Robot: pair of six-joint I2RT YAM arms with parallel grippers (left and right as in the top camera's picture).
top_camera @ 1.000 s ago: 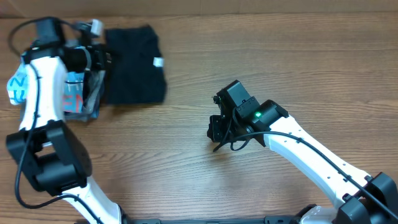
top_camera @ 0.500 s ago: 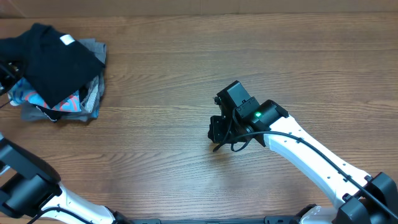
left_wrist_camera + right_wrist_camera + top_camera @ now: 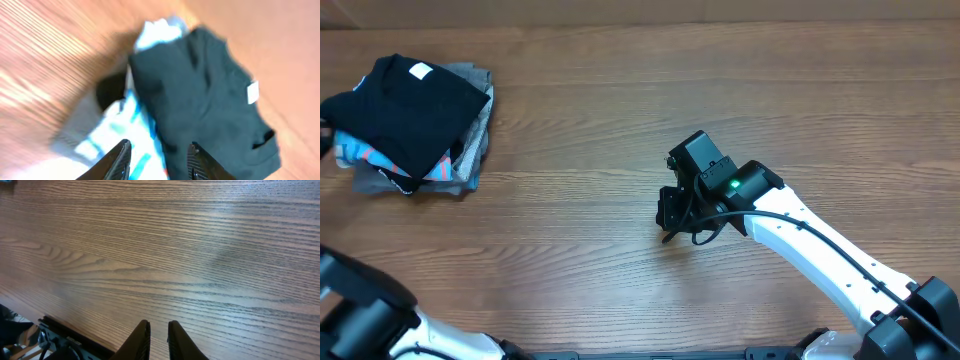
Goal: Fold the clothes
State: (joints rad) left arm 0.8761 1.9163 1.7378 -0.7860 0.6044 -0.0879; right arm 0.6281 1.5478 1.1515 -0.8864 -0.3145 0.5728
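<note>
The clothes, a black T-shirt (image 3: 415,108) with a white neck label (image 3: 420,70), lie folded on top of a pile at the table's far left. The left wrist view shows the black T-shirt (image 3: 210,100) from above and its label (image 3: 253,92). My left gripper (image 3: 160,145) hovers over the pile, open, with nothing between its fingers. It only just shows at the left edge of the overhead view. My right gripper (image 3: 667,225) rests mid-table, far from the pile. Its jaws (image 3: 159,323) are almost together and hold nothing.
Under the black shirt lie grey folded garments (image 3: 472,148) and a light blue shirt with lettering (image 3: 375,158). The wooden table (image 3: 620,120) stretches between the pile and the right arm (image 3: 800,240). Its front edge (image 3: 75,337) shows in the right wrist view.
The black T-shirt went from the table beside the pile onto the top of it. My left gripper opened, let go of it and drew back to the left. The right arm stayed still.
</note>
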